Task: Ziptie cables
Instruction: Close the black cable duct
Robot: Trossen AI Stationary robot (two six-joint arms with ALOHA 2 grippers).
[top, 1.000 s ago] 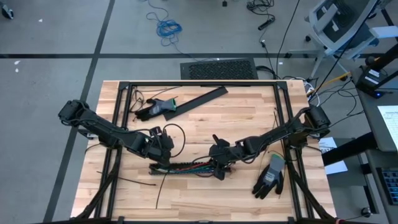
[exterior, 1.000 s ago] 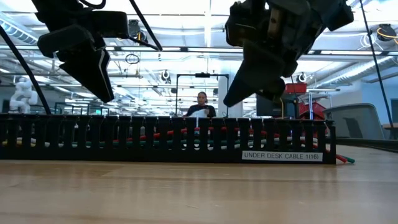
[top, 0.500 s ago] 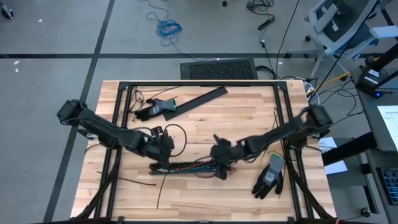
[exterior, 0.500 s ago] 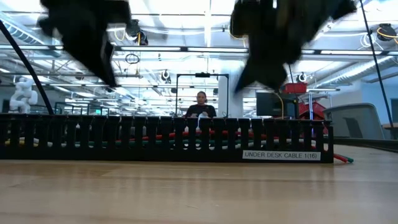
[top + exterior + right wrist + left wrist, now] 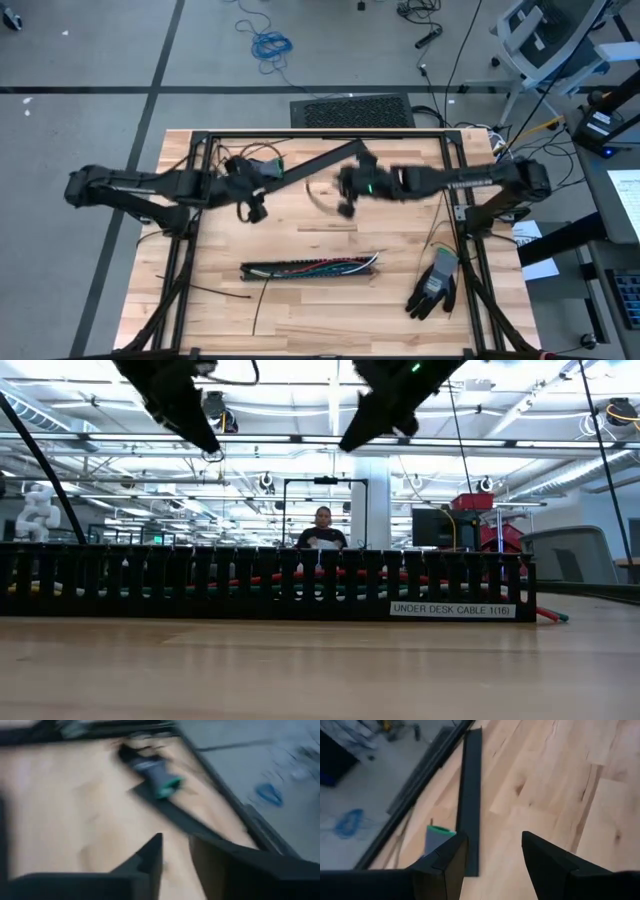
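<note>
The cables point(image 5: 322, 266), coloured wires, lie inside a slotted black duct point(image 5: 300, 269) near the table's front middle. In the low view the duct point(image 5: 270, 582) rests flat on the wood, with red and green wire ends point(image 5: 550, 616) sticking out of its right end. My left gripper point(image 5: 252, 208) hangs open, high over the far left part of the table; its wrist view shows nothing between the fingers point(image 5: 492, 845). My right gripper point(image 5: 345, 203) hangs high over the far middle, with a narrow gap between its fingers point(image 5: 176, 845) and nothing in it. Both are well clear of the duct.
A long black strip point(image 5: 322, 160) lies at the far middle. A green-cuffed glove point(image 5: 262, 170) lies beside it and another glove point(image 5: 433, 285) at the near right. Thin black zip ties point(image 5: 200, 291) lie at the near left. A thin dark arc point(image 5: 318, 196) shows beside my right gripper.
Both grippers have left the duct, rising and swinging toward the table's far edge, fastest in the last half second. The left has gone toward the far-left glove, the right toward the far middle. The duct with its cables stays where it was.
</note>
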